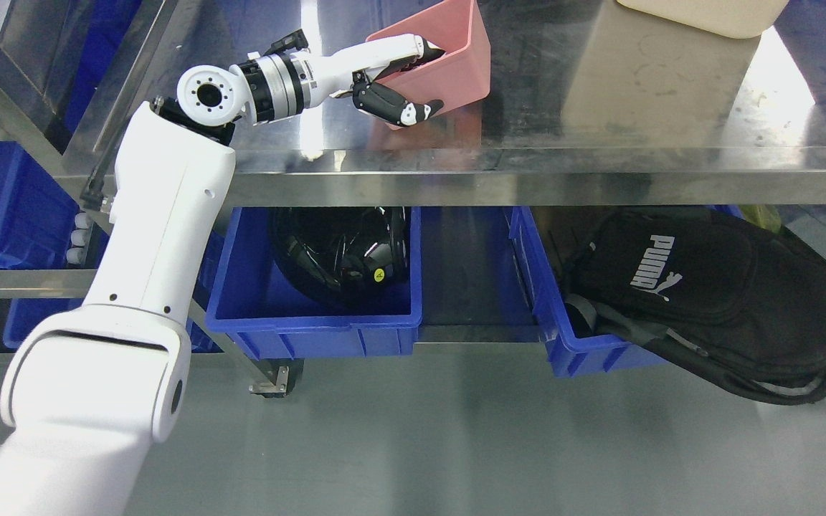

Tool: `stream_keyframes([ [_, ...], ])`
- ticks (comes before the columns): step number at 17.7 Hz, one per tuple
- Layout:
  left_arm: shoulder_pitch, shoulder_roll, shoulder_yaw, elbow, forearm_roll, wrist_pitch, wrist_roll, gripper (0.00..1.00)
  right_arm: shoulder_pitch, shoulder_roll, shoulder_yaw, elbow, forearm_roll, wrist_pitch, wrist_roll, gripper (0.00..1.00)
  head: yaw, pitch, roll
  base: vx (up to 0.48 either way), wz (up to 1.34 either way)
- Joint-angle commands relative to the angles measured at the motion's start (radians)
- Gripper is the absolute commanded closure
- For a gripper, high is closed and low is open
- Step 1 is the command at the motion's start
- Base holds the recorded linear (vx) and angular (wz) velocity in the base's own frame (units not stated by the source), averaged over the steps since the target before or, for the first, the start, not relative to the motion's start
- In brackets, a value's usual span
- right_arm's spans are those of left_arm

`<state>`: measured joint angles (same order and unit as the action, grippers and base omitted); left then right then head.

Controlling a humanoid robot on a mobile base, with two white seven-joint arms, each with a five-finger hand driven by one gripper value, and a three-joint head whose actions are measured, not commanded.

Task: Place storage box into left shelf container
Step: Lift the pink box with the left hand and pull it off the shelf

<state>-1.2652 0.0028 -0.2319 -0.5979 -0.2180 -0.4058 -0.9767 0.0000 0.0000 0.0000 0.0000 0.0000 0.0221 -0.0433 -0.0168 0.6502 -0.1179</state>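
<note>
The left hand (395, 75) is clamped on the pink storage box (449, 61): white fingers (413, 49) reach over the box's left rim into its interior, while the dark thumb and lower fingers press against the outside of the left wall. The left arm (148, 287) rises from the lower left of the head view and bends at the wrist toward the box. The right arm does not show.

The storage box sits on the steel tabletop (599, 107), near its front edge and left of centre. It is tilted, its near-left corner pointing down toward the hand and its open mouth facing up and somewhat to the left. Its long axis runs diagonally, from lower left to upper right in the picture.

A cream container (700, 14) stands at the tabletop's far right edge, well apart from the box. Under the table, 1 blue bin (312, 326) holds a black helmet (341, 247), and a 2nd blue bin (563, 337) to its right holds a black backpack (721, 301) that spills over its front rim.
</note>
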Motion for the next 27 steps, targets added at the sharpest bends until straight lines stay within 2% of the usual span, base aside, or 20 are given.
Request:
stream_keyframes([
  [1, 0.055, 0.015, 0.194, 0.056, 0.386, -0.018, -0.074, 1.0, 0.009, -0.017, -0.005, -0.017, 0.002, -0.001, 0.0, 0.0, 0.0, 0.0, 0.0, 0.006, 0.03],
  [3, 0.069, 0.015, 0.197, 0.046, 0.486, -0.016, -0.074, 1.0, 0.009, -0.017, -0.005, -0.017, 0.002, -0.001, 0.0, 0.0, 0.0, 0.0, 0.0, 0.004, 0.04],
  [10, 0.144, 0.015, 0.241, -0.051, 0.663, -0.01, -0.074, 1.0, 0.009, -0.017, -0.005, -0.017, 0.002, -0.001, 0.0, 0.0, 0.0, 0.0, 0.0, -0.001, -0.02],
  [12, 0.177, 0.015, 0.241, -0.149, 0.712, -0.01, -0.065, 1.0, 0.009, -0.017, -0.005, -0.017, 0.002, -0.001, 0.0, 0.0, 0.0, 0.0, 0.0, -0.003, -0.01],
  [15, 0.288, 0.015, 0.218, -0.427, 0.818, -0.024, -0.016, 1.0, 0.009, -0.017, -0.005, -0.017, 0.002, -0.001, 0.0, 0.0, 0.0, 0.0, 0.0, 0.0, 0.0],
  [18, 0.441, 0.015, 0.101, -0.674, 0.829, -0.079, 0.119, 1.0, 0.009, -0.017, -0.005, -0.017, 0.002, -0.001, 0.0, 0.0, 0.0, 0.0, 0.0, 0.0, 0.0],
  [20, 0.563, 0.015, -0.063, -0.787, 0.824, -0.219, 0.214, 1.0, 0.009, -0.017, -0.005, -0.017, 0.002, -0.001, 0.0, 0.0, 0.0, 0.0, 0.0, 0.0, 0.0],
  [23, 0.764, 0.015, -0.254, -0.85, 0.761, -0.336, 0.233, 1.0, 0.009, -0.017, -0.005, -0.017, 0.002, -0.001, 0.0, 0.0, 0.0, 0.0, 0.0, 0.0, 0.0],
  [25, 0.878, 0.015, -0.288, -0.859, 0.73, -0.38, 0.225, 1.0, 0.009, -0.017, -0.005, -0.017, 0.002, -0.001, 0.0, 0.0, 0.0, 0.0, 0.0, 0.0, 0.0],
  [27, 0.944, 0.015, -0.282, -0.859, 0.729, -0.38, 0.208, 0.99, 0.009, -0.017, -0.005, -0.017, 0.002, -0.001, 0.0, 0.0, 0.0, 0.0, 0.0, 0.0, 0.0],
])
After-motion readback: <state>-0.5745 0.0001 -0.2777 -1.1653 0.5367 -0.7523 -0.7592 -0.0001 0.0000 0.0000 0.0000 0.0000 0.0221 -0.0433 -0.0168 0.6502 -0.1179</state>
